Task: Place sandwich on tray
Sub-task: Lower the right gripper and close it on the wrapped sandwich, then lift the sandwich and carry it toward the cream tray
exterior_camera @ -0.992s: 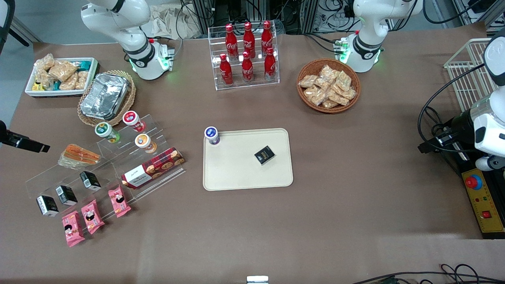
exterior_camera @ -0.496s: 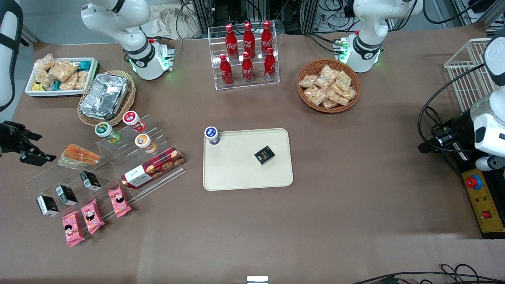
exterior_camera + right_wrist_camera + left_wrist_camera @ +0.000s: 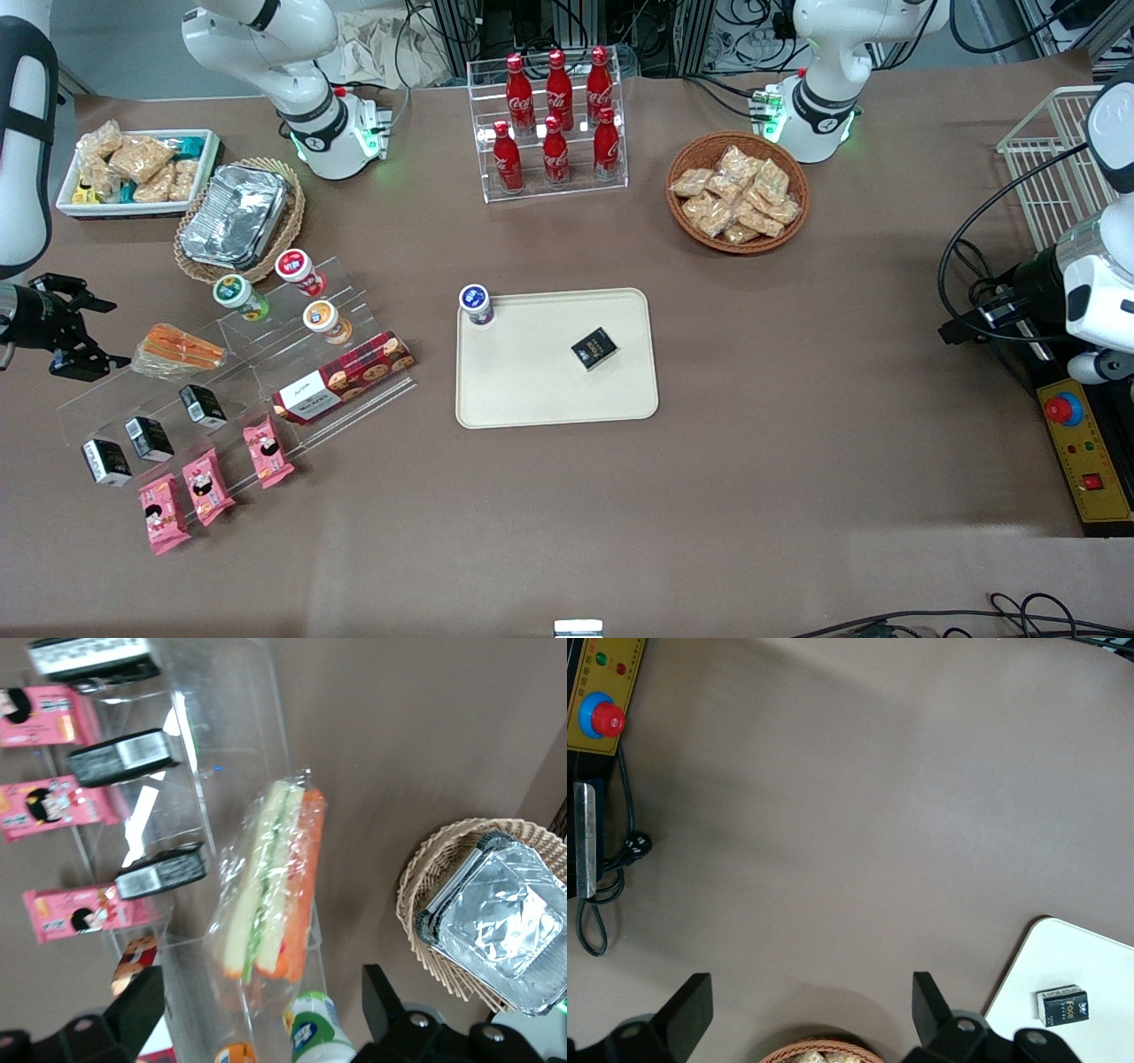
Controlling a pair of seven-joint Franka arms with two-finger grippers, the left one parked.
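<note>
1. Your end effector (image 3: pixel 87 334) is hovering at the working arm's end of the brown worktop (image 3: pixel 797 496), just beside the sandwich, with its two black fingers (image 3: pixel 133 1005) spread apart and holding nothing.
2. The small triangular sandwich in clear plastic wrap (image 3: pixel 177 350), showing orange, white and green layers, is lying on the clear acrylic stepped display rack (image 3: pixel 239 372), apart from the fingers.
3. The large flat cream-beige rectangular plastic tray (image 3: pixel 532 381) is sitting near the middle of the worktop, well apart from the sandwich, carrying a small black box (image 3: pixel 594 347).
</note>
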